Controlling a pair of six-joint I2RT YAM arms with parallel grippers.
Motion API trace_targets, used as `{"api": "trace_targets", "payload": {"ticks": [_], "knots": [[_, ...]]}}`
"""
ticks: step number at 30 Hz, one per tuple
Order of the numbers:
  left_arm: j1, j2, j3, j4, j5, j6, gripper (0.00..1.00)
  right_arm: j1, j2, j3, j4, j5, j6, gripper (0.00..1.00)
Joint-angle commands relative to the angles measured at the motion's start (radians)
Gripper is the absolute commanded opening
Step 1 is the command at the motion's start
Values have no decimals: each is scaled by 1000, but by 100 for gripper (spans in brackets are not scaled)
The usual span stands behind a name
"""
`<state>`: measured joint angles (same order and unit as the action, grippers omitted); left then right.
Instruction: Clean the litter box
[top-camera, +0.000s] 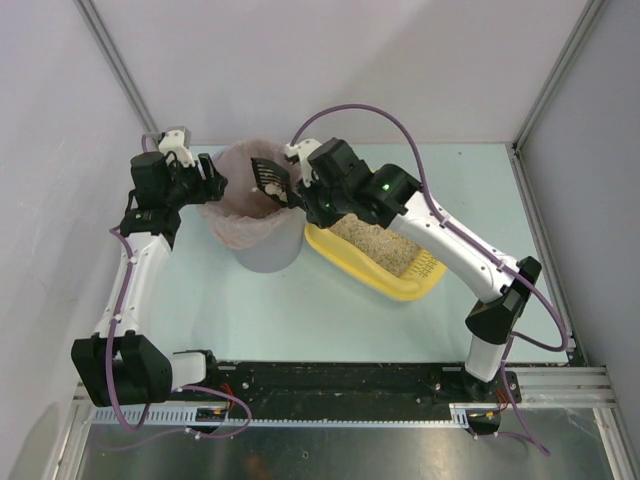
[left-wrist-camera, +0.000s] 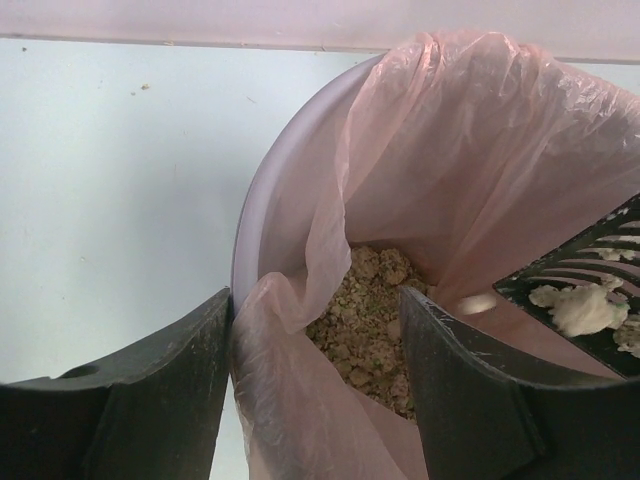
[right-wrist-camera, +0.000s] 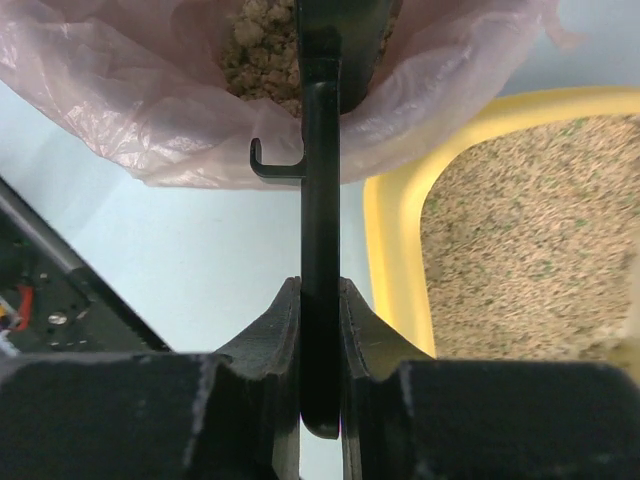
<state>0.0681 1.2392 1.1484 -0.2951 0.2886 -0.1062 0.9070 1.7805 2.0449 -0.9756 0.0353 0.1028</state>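
The shallow yellow plastic litter box (top-camera: 368, 274) with rounded corners sits flat on the pale table (top-camera: 330, 315), just right of centre in the top view. Its long axis runs from 10 to 4 o'clock, with the slotted rim at the 4 o'clock end. Beige sandy litter (right-wrist-camera: 530, 250) covers its floor. At the box's 10 o'clock end, just beside it, stands the tall grey round bin (top-camera: 268, 255). The bin's thin pink bag liner (left-wrist-camera: 450, 150) is folded over its rim, and clumped litter (left-wrist-camera: 365, 320) lies at the bottom. The small black slotted scoop (top-camera: 268, 175) is held over the bin mouth and carries pale clumps (left-wrist-camera: 580, 308) on its blade. The right gripper (right-wrist-camera: 320, 310) reaches in from 3 o'clock, its jaws clamped on the flat scoop handle with no gap showing. The left gripper (left-wrist-camera: 315, 310) is at the bin's 9 o'clock side. Its jaws are spread apart and straddle the rim and a fold of liner, one finger (left-wrist-camera: 160, 390) outside the wall and the other inside. Whether they press on the rim cannot be told.
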Motion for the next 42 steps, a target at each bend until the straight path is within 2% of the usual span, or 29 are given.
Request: {"api": "trace_targets", "payload": {"ticks": [1, 6, 13, 17, 26, 30, 35, 42], "knots": [[-10, -4, 42, 17, 89, -16, 68, 55, 25, 77, 17, 225, -146, 0], [-10, -1, 42, 16, 93, -18, 67, 108, -7, 51, 78, 343, -248, 0], [-8, -4, 43, 17, 95, -20, 66, 187, -121, -87, 334, 431, -374, 0], [-10, 2, 43, 16, 98, -20, 66, 185, -150, -156, 387, 397, -385, 0], [-10, -4, 42, 16, 98, -21, 66, 167, -78, -307, 281, 282, -221, 0], [-10, -1, 43, 16, 98, -23, 66, 168, -55, -287, 223, 282, -206, 0], [-8, -10, 43, 16, 96, -21, 66, 159, -122, -224, 276, 258, -213, 0], [-10, -17, 42, 16, 87, -18, 69, 67, -225, -296, 443, -20, -107, 0]]}}
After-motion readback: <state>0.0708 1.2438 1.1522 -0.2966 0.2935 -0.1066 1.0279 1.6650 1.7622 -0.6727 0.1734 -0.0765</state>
